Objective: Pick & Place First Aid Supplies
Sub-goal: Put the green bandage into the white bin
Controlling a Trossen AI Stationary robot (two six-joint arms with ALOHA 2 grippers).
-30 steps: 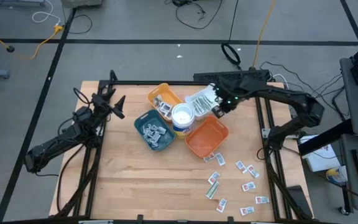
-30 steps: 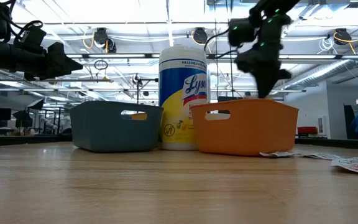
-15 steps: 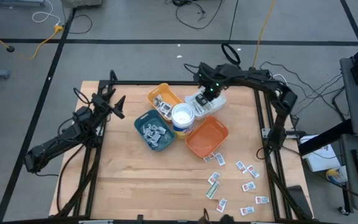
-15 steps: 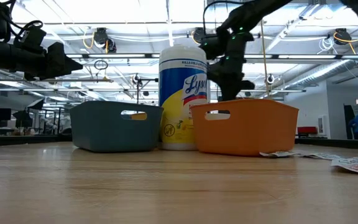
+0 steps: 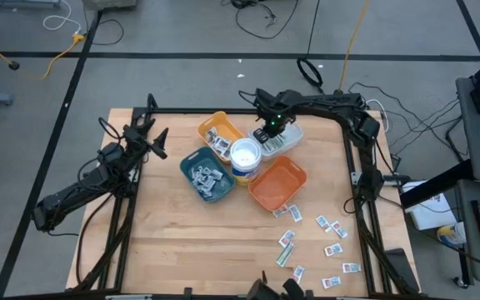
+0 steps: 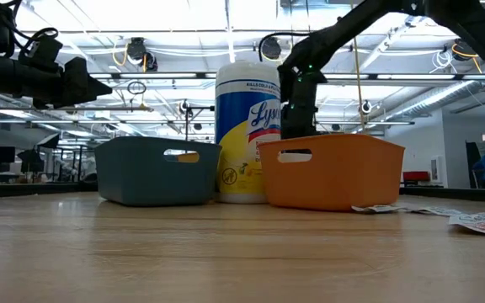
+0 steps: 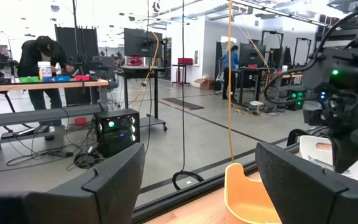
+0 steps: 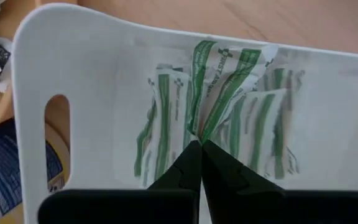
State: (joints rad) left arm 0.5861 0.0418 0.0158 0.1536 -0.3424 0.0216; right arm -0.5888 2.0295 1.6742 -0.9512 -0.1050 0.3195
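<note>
The right gripper (image 8: 200, 144) hangs over the white tray (image 8: 92, 81) at the back of the table, its fingers pinched together on a green-striped packet (image 8: 219, 81). The packet dangles just above more green-striped packets (image 8: 160, 124) lying in that tray. From above, the same gripper (image 5: 267, 127) sits over the white tray (image 5: 283, 142), with the white tub (image 5: 245, 155) just beside it, a yellow tray (image 5: 217, 131) to one side and an orange tray (image 5: 277, 183) nearer the front. A blue tray (image 5: 207, 174) holding grey-white packets touches the tub on its other side. Loose packets (image 5: 332, 227) lie scattered on the bare wood near the front right corner, a couple of them just beside the orange tray. The left gripper (image 5: 152, 138) waits above the table's left edge, fingers (image 7: 114, 180) spread wide apart and holding nothing
</note>
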